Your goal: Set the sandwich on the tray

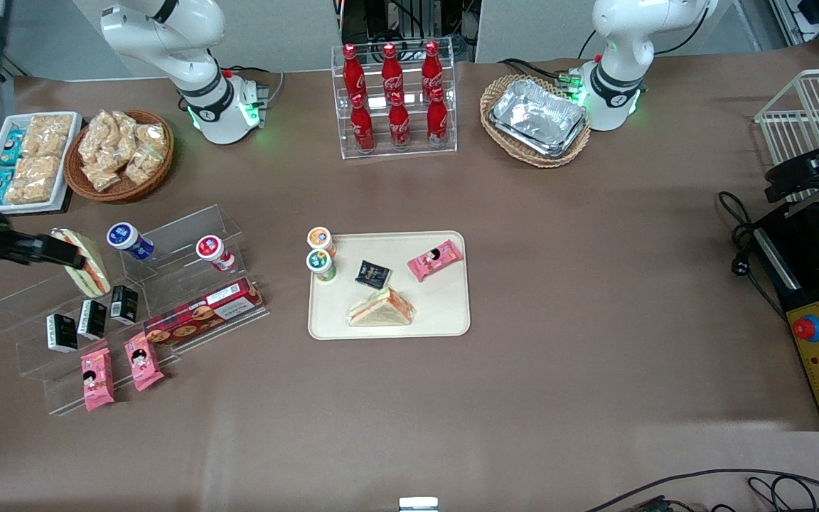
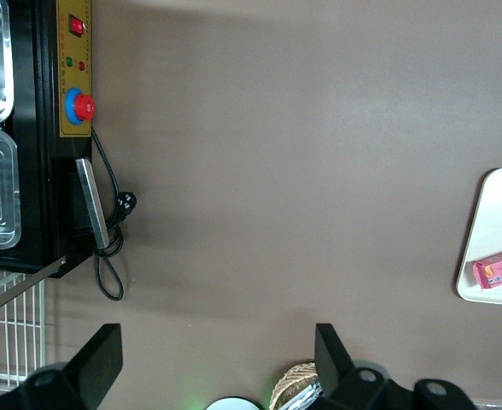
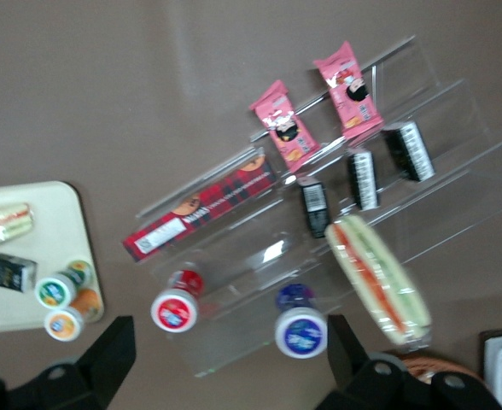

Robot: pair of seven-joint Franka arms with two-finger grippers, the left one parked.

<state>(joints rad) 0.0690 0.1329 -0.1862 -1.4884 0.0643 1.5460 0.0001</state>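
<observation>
The sandwich [image 1: 381,309], a clear-wrapped wedge with pale bread faces and a thin green and orange-red edge, lies flat on the cream tray [image 1: 445,313], on the part nearest the front camera. In the right wrist view the sandwich [image 3: 3,224] shows at the tray's [image 3: 55,222] edge. My gripper [image 1: 61,250] hangs far off toward the working arm's end of the table, above the clear acrylic shelf. It is open [image 3: 227,359], with nothing between its fingers, and holds nothing.
On the tray also sit two small cups [image 1: 320,252], a black packet [image 1: 372,273] and a pink snack pack [image 1: 436,259]. The acrylic shelf [image 1: 189,242] carries a second wedge with an orange stripe [image 1: 86,262], two cups, a biscuit box [image 1: 203,313], black cartons and pink packs. Cola bottles [image 1: 395,99] stand in a rack.
</observation>
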